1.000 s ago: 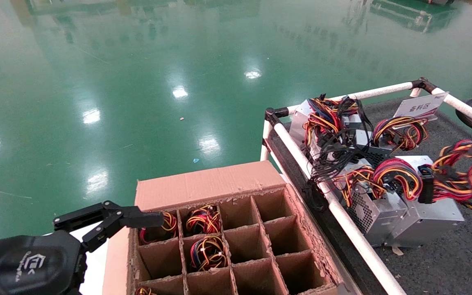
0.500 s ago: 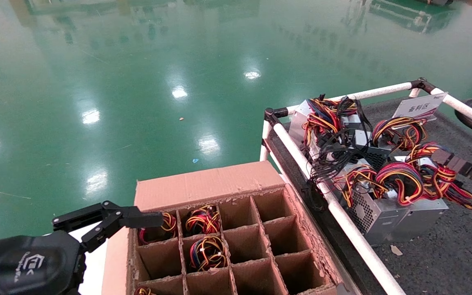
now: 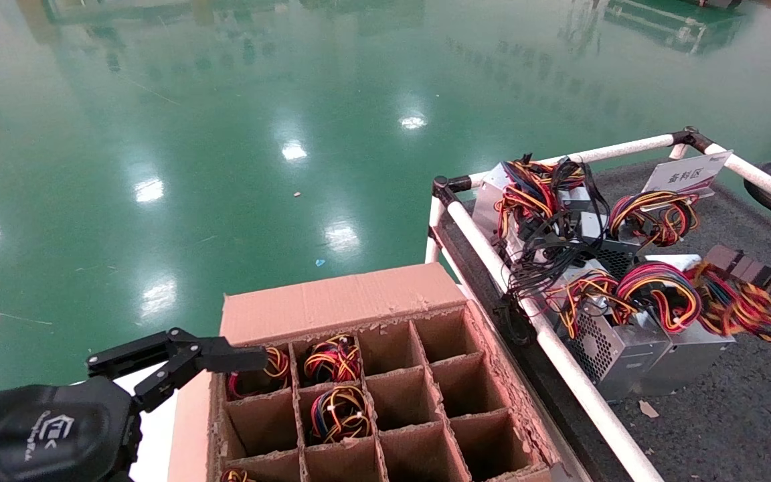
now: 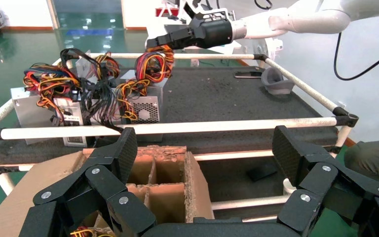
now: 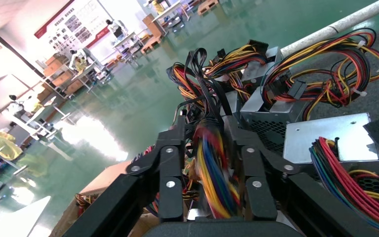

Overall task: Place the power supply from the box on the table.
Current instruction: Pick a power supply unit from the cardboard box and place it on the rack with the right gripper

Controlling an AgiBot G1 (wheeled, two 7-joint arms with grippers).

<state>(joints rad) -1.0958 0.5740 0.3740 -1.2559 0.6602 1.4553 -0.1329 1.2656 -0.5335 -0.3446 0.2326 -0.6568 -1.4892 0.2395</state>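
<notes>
Silver-grey metal on dark felt: the power supply (image 3: 683, 348) is down on the desk (image 3: 747, 428), sitting right beside another unit near the white rail (image 3: 559, 361); the right tool (image 5: 212, 163) is starting to let go of that unit's bundle of red, orange, yellow and blue wires (image 5: 217, 177), which runs between its two black fingers in the right wrist view; in the head view the same tool (image 3: 737, 264) reaches in from the right edge above the wire loop (image 3: 733, 308). So, by my read, the placing step is all but done; the unit looks to be resting on the felt and what's left is to finish letting go. That calls for spreading the fingers and lifting clear without snagging the loops, since the cables of the neighbouring supplies are tangled close by. Over on the other side, the left tool (image 3: 185, 361) hangs parked at the far left corner of the cardboard box (image 3: 332, 304), its fingers spread wide with nothing between them; several cells of the grid hold wire bundles (image 3: 338, 412), so more units look to be waiting.
</notes>
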